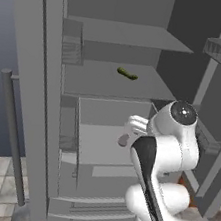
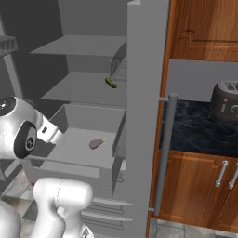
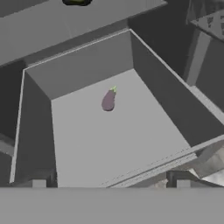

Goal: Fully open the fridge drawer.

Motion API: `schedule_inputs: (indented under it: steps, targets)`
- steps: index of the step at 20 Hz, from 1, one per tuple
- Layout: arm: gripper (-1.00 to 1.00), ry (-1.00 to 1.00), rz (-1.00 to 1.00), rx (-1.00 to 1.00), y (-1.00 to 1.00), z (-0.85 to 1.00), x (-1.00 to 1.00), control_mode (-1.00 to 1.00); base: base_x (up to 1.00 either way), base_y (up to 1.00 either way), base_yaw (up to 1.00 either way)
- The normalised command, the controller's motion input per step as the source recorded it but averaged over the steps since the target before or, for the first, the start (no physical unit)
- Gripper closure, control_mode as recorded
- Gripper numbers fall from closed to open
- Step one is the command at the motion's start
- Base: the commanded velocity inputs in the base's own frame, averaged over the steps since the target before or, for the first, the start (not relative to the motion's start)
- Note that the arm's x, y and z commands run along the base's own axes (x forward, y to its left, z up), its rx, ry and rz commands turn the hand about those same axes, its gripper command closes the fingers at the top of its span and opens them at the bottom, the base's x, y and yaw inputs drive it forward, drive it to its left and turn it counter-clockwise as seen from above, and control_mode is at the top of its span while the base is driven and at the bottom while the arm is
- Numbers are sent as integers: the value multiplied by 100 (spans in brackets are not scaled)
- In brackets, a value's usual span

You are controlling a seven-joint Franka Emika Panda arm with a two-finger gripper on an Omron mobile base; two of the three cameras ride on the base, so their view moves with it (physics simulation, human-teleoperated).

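A: How is the end effector set?
B: Its spread cannot be told; only two dark tips are seen at the front rim of the fridge drawer.

A: What lies beyond?
B: An eggplant is seen lying ahead on the open floor, clear of every wall; the fridge shelf lies above.

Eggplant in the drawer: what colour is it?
The eggplant is dull purple with a small green stem, clearest in the hand view.
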Motion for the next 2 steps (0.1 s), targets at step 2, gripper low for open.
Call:
schedule_inputs:
  steps: [2]
  targets:
    - [-100, -44, -3, 0, 0, 100, -74, -100, 0, 0, 0]
